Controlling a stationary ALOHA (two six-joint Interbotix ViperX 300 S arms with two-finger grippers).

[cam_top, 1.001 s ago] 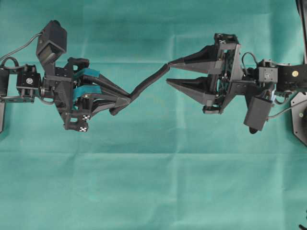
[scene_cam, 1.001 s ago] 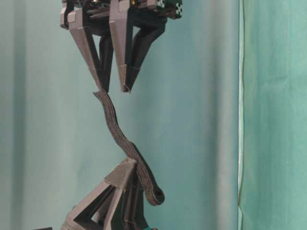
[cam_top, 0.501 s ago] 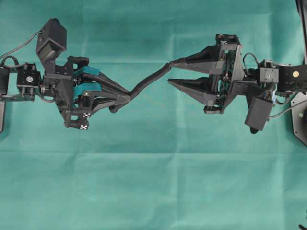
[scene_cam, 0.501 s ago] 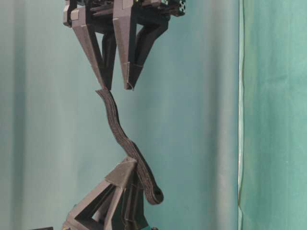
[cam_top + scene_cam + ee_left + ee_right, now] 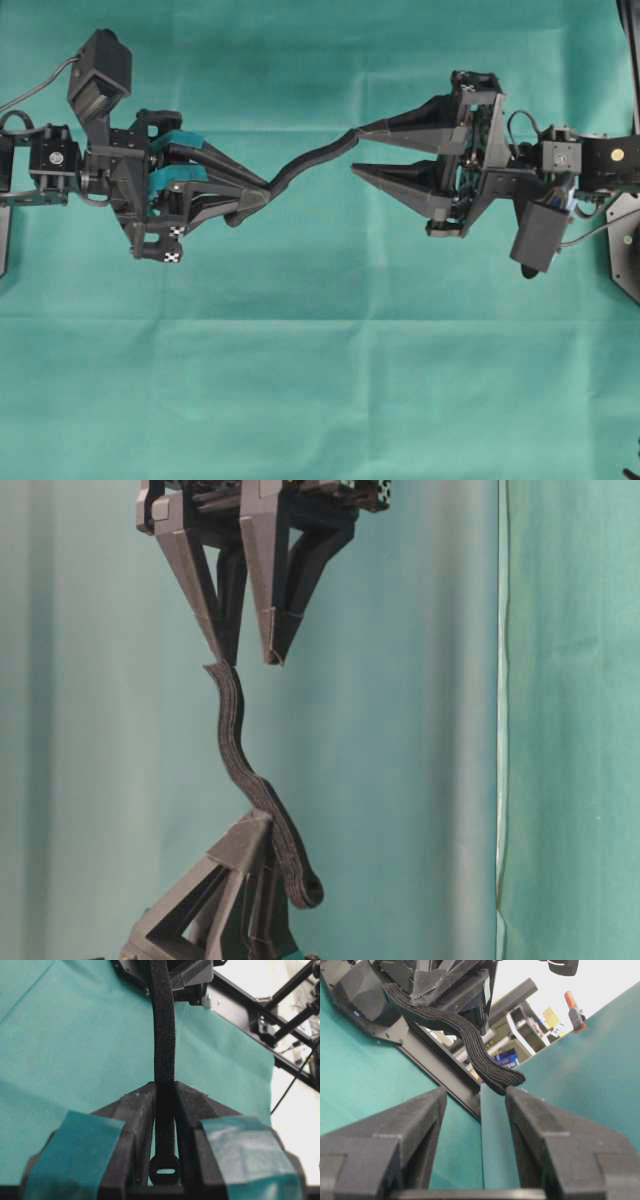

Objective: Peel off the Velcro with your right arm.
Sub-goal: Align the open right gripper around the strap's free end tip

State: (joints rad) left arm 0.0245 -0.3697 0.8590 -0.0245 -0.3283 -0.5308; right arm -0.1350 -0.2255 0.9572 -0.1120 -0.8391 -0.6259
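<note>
The Velcro (image 5: 310, 158) is a black strip hanging in the air between the two arms, above the green cloth. My left gripper (image 5: 262, 192), the one with teal pads, is shut on it near its looped end. In the left wrist view the strip (image 5: 163, 1035) runs up out of the closed left gripper (image 5: 165, 1092), and the loop (image 5: 164, 1170) sits behind the tips. My right gripper (image 5: 353, 149) stands open. The strip's free end (image 5: 512, 1080) touches the tip of one finger (image 5: 530, 1110), and nothing lies between the jaws of the right gripper (image 5: 476, 1092). In the table-level view the strip (image 5: 235, 740) curves from the right gripper (image 5: 250, 660) down to the left gripper (image 5: 262, 825).
Green cloth (image 5: 320, 380) covers the table. The left arm's camera housing (image 5: 100, 75) sticks out at upper left, and the right arm's housing (image 5: 535, 240) hangs at right. A black frame rail (image 5: 440, 1067) and shelves lie beyond the table's far edge.
The left gripper has shifted up and slightly left in the overhead view, carrying the strip, which now bends more. The right gripper has hardly moved and stays open.
</note>
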